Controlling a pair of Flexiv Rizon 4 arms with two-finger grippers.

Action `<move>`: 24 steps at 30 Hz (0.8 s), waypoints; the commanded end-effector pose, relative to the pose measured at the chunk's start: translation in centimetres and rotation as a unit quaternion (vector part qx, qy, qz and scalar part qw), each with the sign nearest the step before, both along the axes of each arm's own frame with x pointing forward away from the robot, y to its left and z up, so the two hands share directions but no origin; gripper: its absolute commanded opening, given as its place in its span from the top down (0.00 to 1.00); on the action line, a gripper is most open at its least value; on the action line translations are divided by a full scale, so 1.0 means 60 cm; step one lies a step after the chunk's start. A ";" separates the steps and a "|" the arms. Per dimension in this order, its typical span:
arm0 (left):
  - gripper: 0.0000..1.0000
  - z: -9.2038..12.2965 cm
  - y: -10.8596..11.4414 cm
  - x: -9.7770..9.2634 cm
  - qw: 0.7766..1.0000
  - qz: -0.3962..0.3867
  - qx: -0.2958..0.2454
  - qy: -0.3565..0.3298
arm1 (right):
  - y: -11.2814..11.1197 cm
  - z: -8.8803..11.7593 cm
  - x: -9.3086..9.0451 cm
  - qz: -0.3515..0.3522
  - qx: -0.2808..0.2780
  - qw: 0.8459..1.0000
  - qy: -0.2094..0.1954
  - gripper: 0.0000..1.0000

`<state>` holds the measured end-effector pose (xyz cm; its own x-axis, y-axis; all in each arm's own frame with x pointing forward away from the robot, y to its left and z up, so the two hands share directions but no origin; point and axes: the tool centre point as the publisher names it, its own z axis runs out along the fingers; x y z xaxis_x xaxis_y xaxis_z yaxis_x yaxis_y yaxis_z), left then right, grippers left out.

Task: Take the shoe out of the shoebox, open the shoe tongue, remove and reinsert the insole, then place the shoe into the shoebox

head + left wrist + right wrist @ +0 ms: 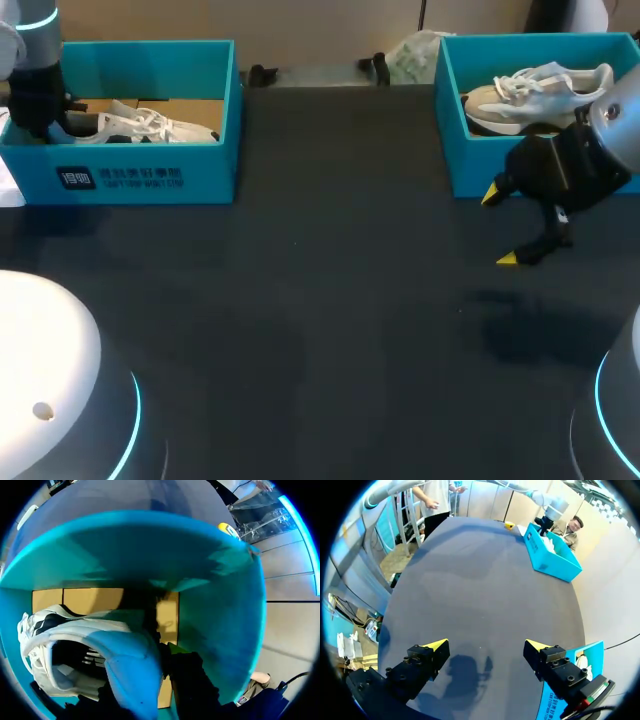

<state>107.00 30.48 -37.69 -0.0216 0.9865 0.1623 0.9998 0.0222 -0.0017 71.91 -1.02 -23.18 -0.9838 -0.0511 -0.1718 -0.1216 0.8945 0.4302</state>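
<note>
A white lace-up shoe (140, 125) lies in the teal shoebox (150, 175) at the table's back left. My left gripper (45, 125) is down inside that box at its left end. In the left wrist view the shoe (55, 630) shows its open collar and pale blue lining, and my left gripper (150, 680) is shut on the heel, with the box wall (150, 550) ahead. My right gripper (499, 226) hangs open over the bare table, with nothing between the fingers (486, 645).
A second teal box (480, 170) at the back right holds a grey and white shoe (530, 90). Two black clips (263, 73) and a crumpled plastic bag (410, 55) sit at the far edge. White robot bases (50, 380) fill the near corners.
</note>
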 end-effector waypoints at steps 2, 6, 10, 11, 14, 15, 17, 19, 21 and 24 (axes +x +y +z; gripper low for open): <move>1.00 -0.012 -0.001 0.003 1.000 0.000 0.001 0.005 | 0.001 -0.002 0.000 -0.001 -0.001 1.000 0.000 0.00; 1.00 -0.013 -0.003 -0.010 1.000 0.005 0.000 0.006 | 0.001 -0.002 0.000 -0.001 -0.001 1.000 0.000 0.00; 1.00 -0.016 -0.007 -0.019 1.000 0.000 -0.001 0.013 | 0.001 -0.002 0.000 -0.001 -0.001 1.000 0.000 0.00; 1.00 -0.018 -0.007 -0.020 1.000 0.000 0.000 0.013 | 0.001 -0.002 0.000 -0.001 -0.001 1.000 0.000 0.00; 1.00 -0.018 -0.006 -0.025 1.000 -0.002 -0.002 0.017 | 0.001 -0.002 0.000 -0.001 -0.001 1.000 0.000 0.00; 1.00 -0.016 -0.005 -0.028 1.000 -0.005 -0.003 0.017 | 0.001 -0.002 0.000 -0.001 -0.001 1.000 0.000 0.00; 1.00 -0.014 -0.004 -0.029 1.000 -0.008 -0.008 0.017 | 0.001 -0.002 0.000 -0.001 -0.001 1.000 0.000 0.00; 1.00 -0.011 -0.003 -0.030 1.000 -0.010 -0.010 0.016 | 0.001 -0.002 0.000 -0.001 -0.001 1.000 0.000 0.00; 1.00 -0.013 -0.004 -0.031 1.000 -0.016 -0.009 0.018 | 0.001 -0.002 0.000 -0.001 -0.001 1.000 0.000 0.00; 1.00 -0.020 -0.004 -0.030 1.000 -0.017 -0.006 0.022 | 0.001 -0.002 0.000 -0.001 -0.001 1.000 0.000 0.00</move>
